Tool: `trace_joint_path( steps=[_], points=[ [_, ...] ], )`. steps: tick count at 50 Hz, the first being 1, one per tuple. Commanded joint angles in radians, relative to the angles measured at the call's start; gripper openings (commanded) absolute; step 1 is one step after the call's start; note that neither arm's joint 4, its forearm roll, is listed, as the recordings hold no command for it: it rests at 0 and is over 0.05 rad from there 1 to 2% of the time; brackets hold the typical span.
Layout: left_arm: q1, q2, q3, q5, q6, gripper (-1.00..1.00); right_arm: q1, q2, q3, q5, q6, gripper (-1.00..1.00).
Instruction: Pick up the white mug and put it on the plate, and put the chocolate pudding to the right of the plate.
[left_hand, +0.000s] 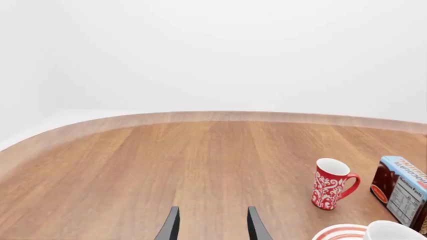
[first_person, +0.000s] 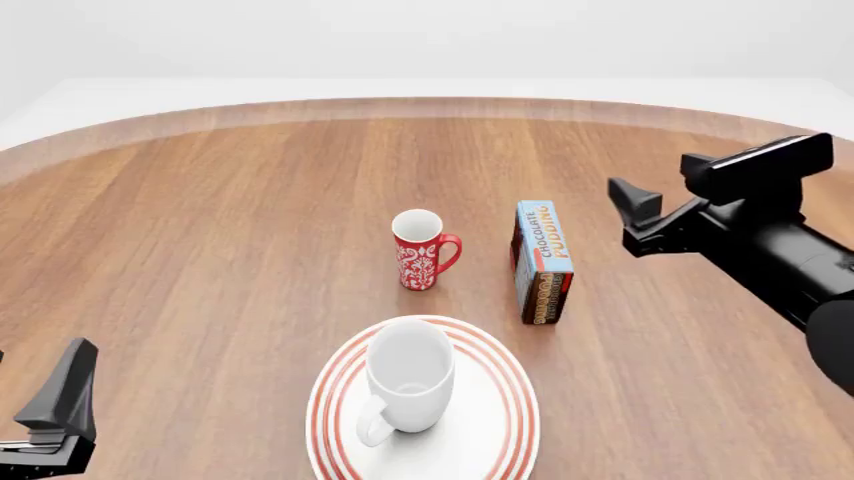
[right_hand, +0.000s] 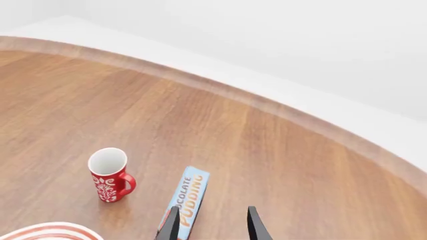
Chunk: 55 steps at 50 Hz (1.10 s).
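The white mug (first_person: 407, 385) stands upright on the plate (first_person: 514, 405) at the near middle of the table, handle toward the front left. The chocolate pudding (first_person: 543, 262) stands on edge just beyond the plate's right side, next to the red patterned mug (first_person: 423, 250). My right gripper (first_person: 627, 215) hovers open above the table to the right of the carton; in the right wrist view the pudding (right_hand: 189, 199) lies under one side of the open right gripper (right_hand: 212, 226). My left gripper (first_person: 56, 408) stays open at the near left, far from everything. The left wrist view catches the plate (left_hand: 339, 233) and the white mug (left_hand: 393, 231).
The red mug (left_hand: 331, 184) stands close to the left of the pudding (left_hand: 400, 190) and just behind the plate. The round wooden table's far edge (first_person: 427, 103) curves across the back.
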Motion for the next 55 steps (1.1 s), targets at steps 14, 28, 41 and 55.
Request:
trace_joint_path(
  steps=[14,28,41,55],
  points=[
    [0.001,0.0,0.0,0.0,-0.008,1.0,0.009,0.116,-0.097,0.033,0.039,1.0],
    [0.003,-0.006,0.0,0.005,-0.014,1.0,0.002,0.153,-0.133,0.046,0.061,1.0],
    [0.001,-0.001,0.0,0.0,-0.018,1.0,0.001,0.212,-0.174,0.066,0.087,1.0],
    [0.002,0.009,0.0,-0.01,-0.022,1.0,0.007,0.27,-0.229,0.093,0.128,1.0]
  ],
)
